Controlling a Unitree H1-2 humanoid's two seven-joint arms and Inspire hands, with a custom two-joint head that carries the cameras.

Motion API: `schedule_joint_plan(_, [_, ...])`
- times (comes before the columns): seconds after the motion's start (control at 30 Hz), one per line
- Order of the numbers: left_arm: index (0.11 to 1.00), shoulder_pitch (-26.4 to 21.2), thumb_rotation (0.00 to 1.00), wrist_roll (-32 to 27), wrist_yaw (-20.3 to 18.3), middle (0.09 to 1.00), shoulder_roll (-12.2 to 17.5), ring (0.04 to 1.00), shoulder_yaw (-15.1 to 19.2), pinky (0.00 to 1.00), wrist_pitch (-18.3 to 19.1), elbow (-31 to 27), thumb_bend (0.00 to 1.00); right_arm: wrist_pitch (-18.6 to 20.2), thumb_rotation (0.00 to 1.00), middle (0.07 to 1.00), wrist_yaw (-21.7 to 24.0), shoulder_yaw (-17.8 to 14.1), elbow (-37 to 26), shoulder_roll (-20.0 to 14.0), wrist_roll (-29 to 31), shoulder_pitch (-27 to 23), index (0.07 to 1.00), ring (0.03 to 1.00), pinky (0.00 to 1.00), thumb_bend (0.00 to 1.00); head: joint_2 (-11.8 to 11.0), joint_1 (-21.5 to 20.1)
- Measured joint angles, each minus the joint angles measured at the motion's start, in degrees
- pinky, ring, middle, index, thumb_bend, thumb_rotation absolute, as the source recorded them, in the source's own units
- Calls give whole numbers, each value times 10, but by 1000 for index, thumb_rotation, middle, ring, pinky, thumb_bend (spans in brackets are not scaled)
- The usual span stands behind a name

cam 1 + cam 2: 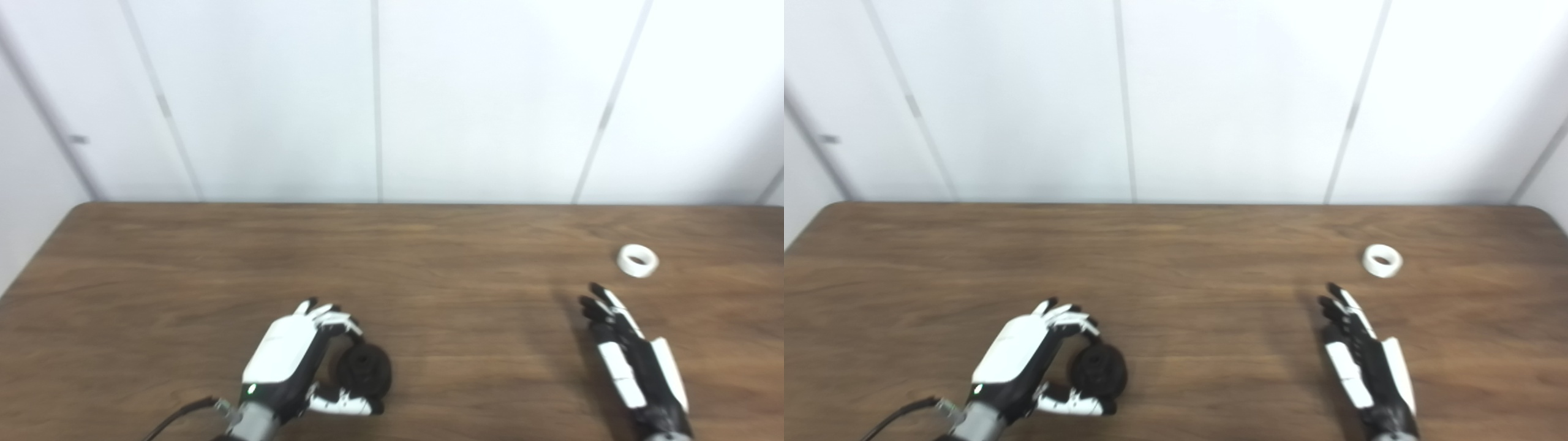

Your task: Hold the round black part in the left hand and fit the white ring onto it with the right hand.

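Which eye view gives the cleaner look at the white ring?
Left eye view, marginally: the white ring appears slightly larger, hole visible, lying on the table beyond the open right hand. Right eye view shows the same unobstructed ring, a bit smaller and farther from the frame edge.

matt wood table (465, 245) (grained)

Bright, even light from above washes the far wall (490, 98) almost to white. The table (429, 257) shows soft sheen and faint shadows left of the right hand (631, 355). Both views are slightly soft, and the wall seams lean outward towards the side edges.
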Motion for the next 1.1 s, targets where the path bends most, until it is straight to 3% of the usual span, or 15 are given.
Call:
schedule_joint_plan(0.3, [484,18,51,24,43,791,-26,901,-26,1000,-46,24,522,10,1000,864,-11,9,-14,5,-2,9,899,858,807,559,14,-13])
schedule_joint_plan(0.73, [485,18,50,33,65,794,-34,900,-31,1000,-61,50,523,62,994,877,-3,9,-60,-1,11,16,881,885,827,540,36,-30])
schedule_joint_plan(0.83, [485,18,50,34,65,795,-34,902,-30,1000,-61,51,523,99,820,870,1,11,-89,-4,-15,17,860,877,836,555,41,-40])
schedule_joint_plan(0.9, [485,17,51,34,65,798,-33,907,-30,1000,-61,51,522,124,578,868,7,10,-109,-7,-27,19,835,876,857,599,44,-51])
schedule_joint_plan(0.97, [485,17,51,34,65,796,-32,904,-30,1000,-62,51,522,146,428,857,11,5,-133,-14,-35,19,805,880,880,646,47,-66])
schedule_joint_plan(1.03, [485,15,51,34,65,792,-31,900,-28,1000,-63,52,523,165,330,834,12,-3,-150,-25,-55,12,766,869,876,707,47,-74])
schedule_joint_plan(1.1, [485,12,51,35,65,791,-28,899,-27,1000,-66,54,523,179,299,833,10,-14,-160,-37,-78,-5,756,867,881,735,50,-87])
